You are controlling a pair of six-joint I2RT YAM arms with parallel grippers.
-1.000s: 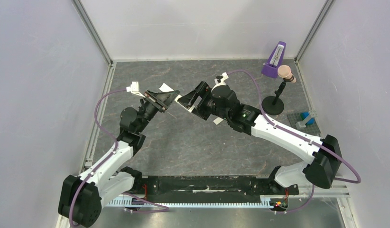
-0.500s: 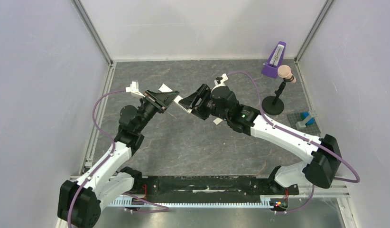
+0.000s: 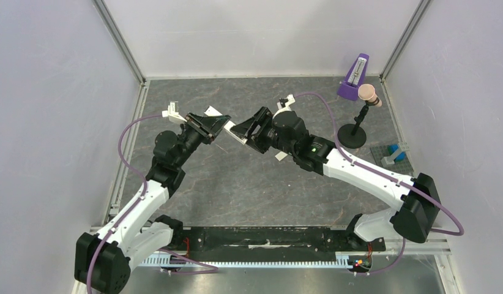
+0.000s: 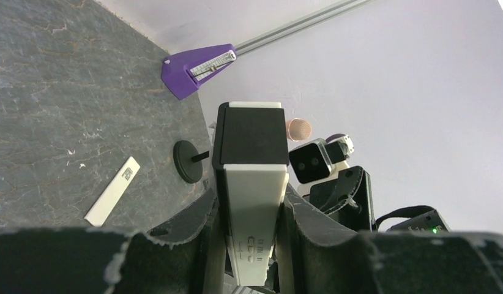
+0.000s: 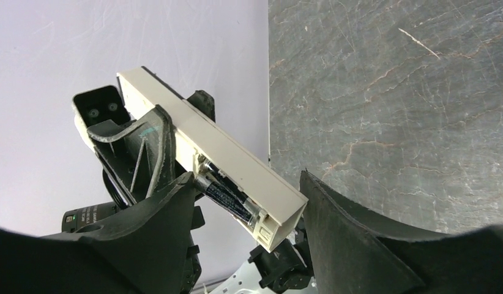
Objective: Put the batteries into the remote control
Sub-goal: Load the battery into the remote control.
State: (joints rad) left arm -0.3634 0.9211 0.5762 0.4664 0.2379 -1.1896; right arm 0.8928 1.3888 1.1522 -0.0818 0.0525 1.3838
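My left gripper [image 3: 219, 125] is shut on the white remote control [image 3: 235, 130] and holds it in the air above the table's middle. In the left wrist view the remote [image 4: 252, 208] is pinched between my fingers. My right gripper [image 3: 248, 130] is open and straddles the remote's free end [image 5: 224, 147]. Two dark batteries [image 5: 227, 197] lie in the remote's open recess. One right finger [image 5: 175, 202] touches the end of the nearer battery, and the other finger [image 5: 335, 214] is at the remote's corner. The flat white cover strip [image 4: 113, 191] lies on the table.
A purple metronome [image 3: 353, 78] stands at the back right. A black stand with a tan head [image 3: 353, 131] is just right of my right arm. Blue pieces on a small mat [image 3: 394, 153] lie at the right edge. Grey walls enclose the table.
My left arm has turned slightly with the remote. My right gripper has stayed around the remote's end, turning only slightly.
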